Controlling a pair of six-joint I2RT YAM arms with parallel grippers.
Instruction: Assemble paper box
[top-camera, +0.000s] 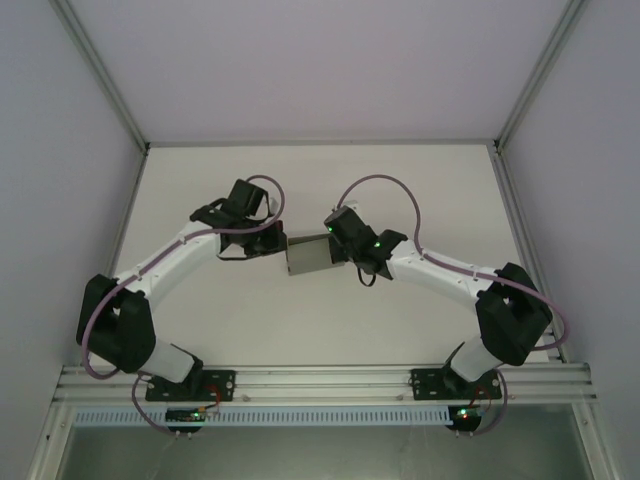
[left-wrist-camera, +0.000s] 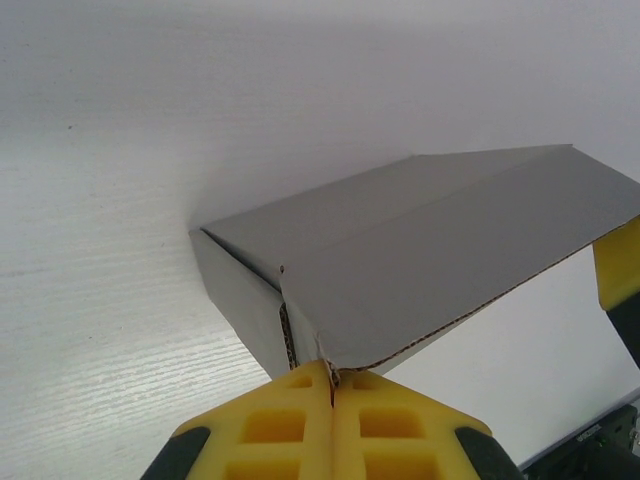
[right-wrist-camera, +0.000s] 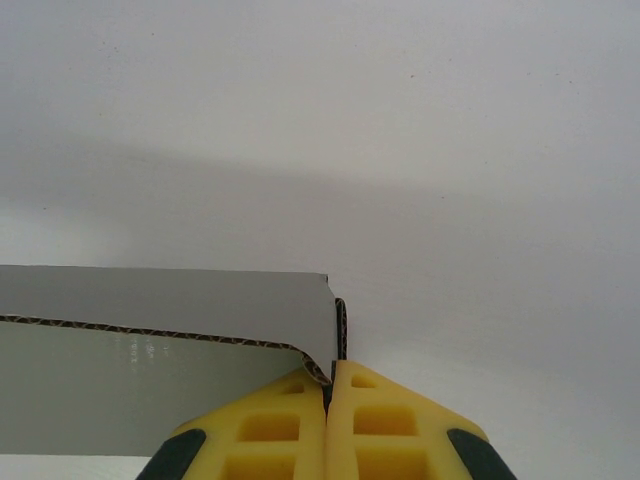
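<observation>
Paper box (top-camera: 308, 256): thin grey corrugated cardboard, creased, partly folded, flap angled up; held over mid-table between arms. Left gripper (left-wrist-camera: 332, 385): yellow ribbed pads pinching box's left corner edge. Right gripper (right-wrist-camera: 330, 372): pads pinching box's right wall edge. Table (top-camera: 420, 190): white, faint grain.

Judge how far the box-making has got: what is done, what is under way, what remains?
Done: the box already has folded walls meeting at a corner. In hand: the left gripper and the right gripper are each shut on a cardboard edge, at opposite ends. Left: a large flap juts out with its cut edge free, so closing it apparently remains.
</observation>
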